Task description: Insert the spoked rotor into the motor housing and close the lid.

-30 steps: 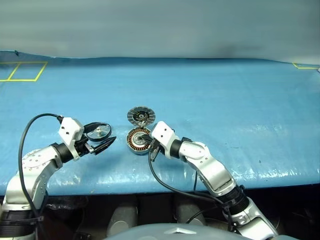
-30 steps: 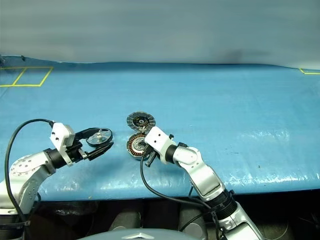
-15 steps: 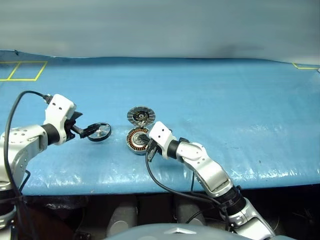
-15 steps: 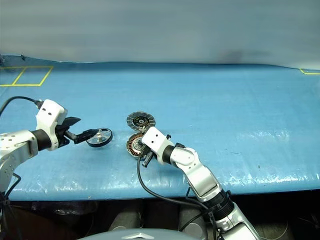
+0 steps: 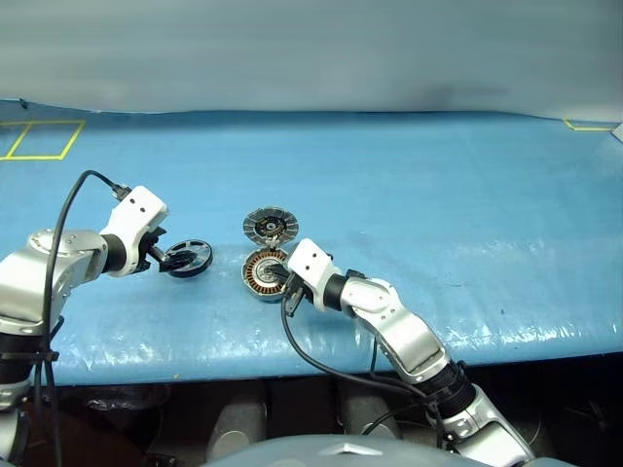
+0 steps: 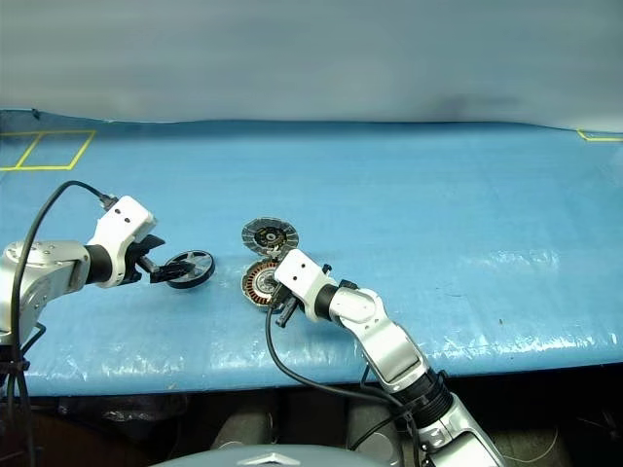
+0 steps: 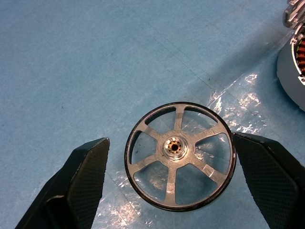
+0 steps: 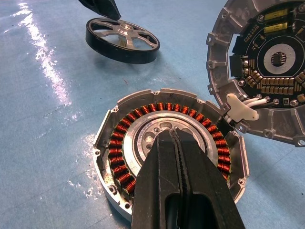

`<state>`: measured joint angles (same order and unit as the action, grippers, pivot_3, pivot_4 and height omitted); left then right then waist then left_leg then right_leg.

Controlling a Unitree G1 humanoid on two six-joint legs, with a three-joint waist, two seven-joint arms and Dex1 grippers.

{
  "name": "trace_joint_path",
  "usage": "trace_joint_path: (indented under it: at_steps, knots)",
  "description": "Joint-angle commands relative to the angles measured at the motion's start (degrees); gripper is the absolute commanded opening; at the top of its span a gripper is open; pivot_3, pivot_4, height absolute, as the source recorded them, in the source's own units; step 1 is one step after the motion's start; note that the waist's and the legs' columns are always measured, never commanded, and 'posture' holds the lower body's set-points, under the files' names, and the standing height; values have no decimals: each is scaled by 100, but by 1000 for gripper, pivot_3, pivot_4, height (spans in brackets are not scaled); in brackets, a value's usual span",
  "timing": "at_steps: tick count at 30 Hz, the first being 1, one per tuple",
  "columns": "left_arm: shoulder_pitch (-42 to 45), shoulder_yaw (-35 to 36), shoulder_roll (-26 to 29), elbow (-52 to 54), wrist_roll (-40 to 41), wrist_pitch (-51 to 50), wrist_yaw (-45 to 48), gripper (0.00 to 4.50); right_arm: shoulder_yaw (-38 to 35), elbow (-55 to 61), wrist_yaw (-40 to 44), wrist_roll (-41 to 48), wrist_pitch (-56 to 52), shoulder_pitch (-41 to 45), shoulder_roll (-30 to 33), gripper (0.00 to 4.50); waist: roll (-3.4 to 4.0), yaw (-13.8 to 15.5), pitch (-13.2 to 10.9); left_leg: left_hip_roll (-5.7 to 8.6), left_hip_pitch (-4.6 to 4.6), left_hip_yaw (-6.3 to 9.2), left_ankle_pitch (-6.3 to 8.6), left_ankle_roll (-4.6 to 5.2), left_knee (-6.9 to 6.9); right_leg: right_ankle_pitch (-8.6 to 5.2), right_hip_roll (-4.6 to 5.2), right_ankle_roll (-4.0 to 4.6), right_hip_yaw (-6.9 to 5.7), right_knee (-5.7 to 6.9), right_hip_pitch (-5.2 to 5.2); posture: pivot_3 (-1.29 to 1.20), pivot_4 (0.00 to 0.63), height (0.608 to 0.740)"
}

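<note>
The spoked rotor (image 7: 180,155), a dark ring with several silver spokes, lies flat on the blue sheet to the left of the motor housing (image 5: 261,275). My left gripper (image 7: 169,143) is open and straddles it. One fingertip (image 7: 248,145) is close to the rim and the other stands a little off. The housing (image 8: 119,152) shows its copper windings. Its lid (image 5: 272,226) lies folded open just beyond it, inner face (image 8: 271,62) up. My right gripper (image 8: 171,136) is shut, its tips resting in the housing's grey centre.
A blue sheet (image 5: 438,195) covers the whole table. Yellow tape marks sit at the far left (image 5: 39,139) and far right (image 5: 584,125) corners. The table's front edge (image 5: 321,362) runs just below both arms, and a black cable (image 5: 321,360) hangs over it.
My left hand has tipped downward over the rotor, so its fingers now flank it from above. The rotor has stayed on the sheet. The right arm has not moved.
</note>
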<state>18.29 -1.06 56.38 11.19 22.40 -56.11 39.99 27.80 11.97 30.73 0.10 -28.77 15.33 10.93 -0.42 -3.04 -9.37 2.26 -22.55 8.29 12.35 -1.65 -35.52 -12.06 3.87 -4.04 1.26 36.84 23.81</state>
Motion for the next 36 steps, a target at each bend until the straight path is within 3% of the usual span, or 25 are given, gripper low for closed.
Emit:
trace_joint_path:
  at_steps: [1,2,29,34,36]
  knots:
    - [203,-56,14,-55,-136,77,98,3240,-38,157,-46,-8,116,13,-52,0,-1,-2,-1,0,0,0,0,0,0,0,0,0,0,0,0,0,150,740]
    - [242,-104,-8,-99,-164,79,111,2949,-46,161,-54,-12,110,13,-48,0,-1,-1,-1,0,0,0,0,0,0,0,0,0,0,0,-1,0,150,740]
    - [-200,-364,-323,-471,-593,237,241,2949,-61,199,-164,-38,38,-37,-20,0,-4,-36,-2,0,1,0,0,0,-5,2,0,-2,1,5,-2,0,150,740]
    - [-199,-354,-359,-500,-621,281,327,1835,-87,206,-176,-56,37,-54,-22,0,-1,-33,0,0,4,0,0,0,-6,2,0,-2,2,7,-4,0,150,740]
    - [-187,-350,-361,-509,-667,334,325,1703,-93,213,-181,-58,35,-63,-24,0,-1,-18,0,0,10,0,-1,0,-6,2,0,-2,2,9,-9,0,150,740]
